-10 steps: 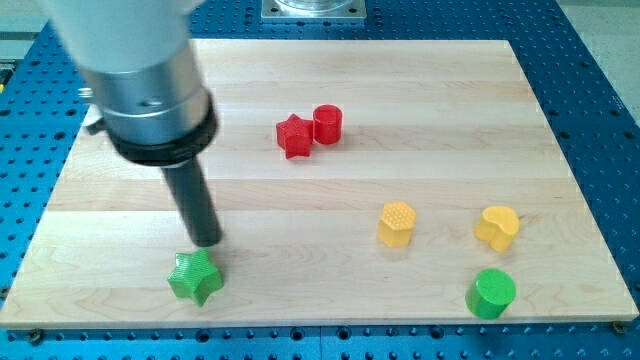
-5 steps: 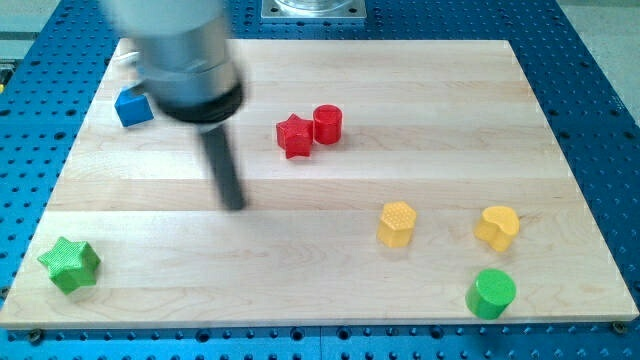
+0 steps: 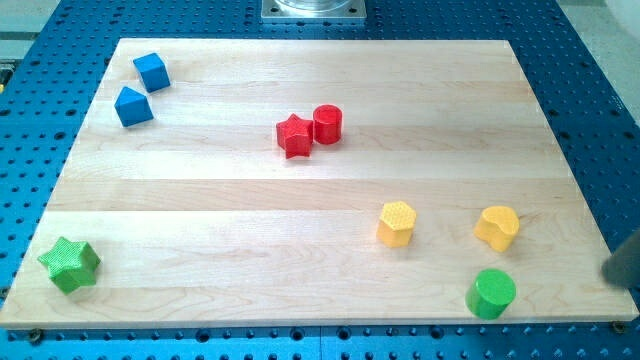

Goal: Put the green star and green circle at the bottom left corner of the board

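The green star (image 3: 69, 265) lies at the bottom left corner of the wooden board (image 3: 250, 230). The green circle (image 3: 492, 294) stands near the bottom right corner, close to the bottom edge. Only a dark, blurred piece of my rod shows, at the view's right edge. My tip (image 3: 610, 277) is at the board's right edge, to the right of the green circle and apart from it. It touches no block.
A red star (image 3: 294, 136) and a red circle (image 3: 327, 124) touch each other at the upper middle. A yellow hexagon (image 3: 397, 223) and a yellow heart (image 3: 497, 227) sit above the green circle. Two blue blocks (image 3: 151, 71) (image 3: 133, 105) lie at the top left.
The green star slid from the bottom middle-left to the bottom left corner. The arm then swung away across the board and now shows only at the right edge, uncovering the blue blocks.
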